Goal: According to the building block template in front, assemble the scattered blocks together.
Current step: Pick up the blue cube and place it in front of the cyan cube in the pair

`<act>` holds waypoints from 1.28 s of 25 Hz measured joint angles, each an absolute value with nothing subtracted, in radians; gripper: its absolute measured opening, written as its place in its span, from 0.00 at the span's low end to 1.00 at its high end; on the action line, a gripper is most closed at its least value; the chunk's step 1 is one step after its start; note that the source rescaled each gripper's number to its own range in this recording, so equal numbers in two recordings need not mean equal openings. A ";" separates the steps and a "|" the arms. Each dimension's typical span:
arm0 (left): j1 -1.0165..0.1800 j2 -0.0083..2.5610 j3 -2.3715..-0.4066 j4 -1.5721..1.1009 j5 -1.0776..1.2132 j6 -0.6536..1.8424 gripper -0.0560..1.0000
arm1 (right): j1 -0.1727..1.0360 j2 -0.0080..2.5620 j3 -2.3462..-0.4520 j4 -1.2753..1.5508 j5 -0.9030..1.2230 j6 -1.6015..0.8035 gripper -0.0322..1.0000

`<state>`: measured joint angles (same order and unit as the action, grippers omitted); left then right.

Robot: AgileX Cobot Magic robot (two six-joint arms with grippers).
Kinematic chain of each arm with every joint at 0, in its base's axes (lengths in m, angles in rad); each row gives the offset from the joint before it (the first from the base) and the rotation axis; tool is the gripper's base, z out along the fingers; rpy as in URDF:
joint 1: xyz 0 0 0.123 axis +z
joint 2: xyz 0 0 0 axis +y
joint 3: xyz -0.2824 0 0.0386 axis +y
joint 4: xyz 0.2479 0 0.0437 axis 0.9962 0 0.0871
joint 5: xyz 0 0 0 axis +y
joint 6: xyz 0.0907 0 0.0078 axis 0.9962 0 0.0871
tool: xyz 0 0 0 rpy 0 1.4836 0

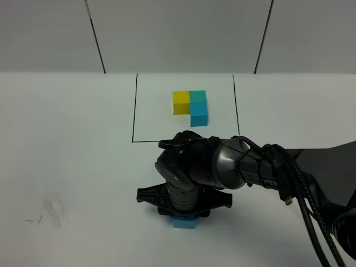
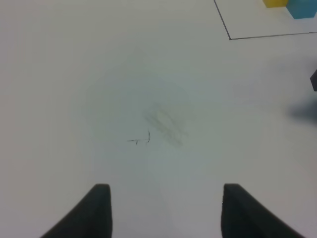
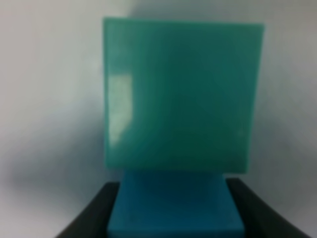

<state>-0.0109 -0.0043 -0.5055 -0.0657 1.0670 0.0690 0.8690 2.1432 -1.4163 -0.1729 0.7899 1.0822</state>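
From the high camera I see the building block template (image 1: 191, 105) at the far side of the white table (image 1: 67, 139). Its yellow, teal-green and sky-blue cubes are joined in an L inside a thin black-line rectangle (image 1: 134, 111). The right arm (image 1: 233, 164) reaches across the middle in front of that frame, pointing down. Its right gripper (image 1: 183, 212) sits low over a sky-blue block (image 1: 183, 223), of which only a sliver shows beneath it. A faint scuff mark (image 1: 47, 214) lies well off to the left.

My left wrist camera shows the left gripper (image 2: 166, 213) hovering over bare table. Its two dark fingers (image 2: 96, 210) are spread apart with nothing between them. The same scuff is ahead of them, and a corner of the black line and the edge of the template are farther off.

The right wrist view is close and blurred. The sky-blue block sits between the fingers (image 3: 94, 215), which press on its two sides, so the jaws are clamped on it. Right behind it is a teal-green block (image 3: 182, 96), and the two seem to be touching, though the blur keeps me from being sure.
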 joint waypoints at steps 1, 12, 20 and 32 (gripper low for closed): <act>-0.011 -0.004 -0.505 -0.066 1.067 0.069 0.33 | 0.869 2.143 -1.416 -0.174 0.787 1.082 0.25; -0.011 -0.004 -0.505 -0.066 1.067 0.069 0.33 | 0.869 2.144 -1.416 -0.195 0.779 1.108 0.25; -0.011 -0.004 -0.505 -0.066 1.067 0.069 0.33 | 0.869 2.144 -1.416 -0.224 0.770 1.133 0.25; -0.011 -0.004 -0.505 -0.066 1.067 0.070 0.33 | 0.869 2.145 -1.416 -0.262 0.751 1.165 0.25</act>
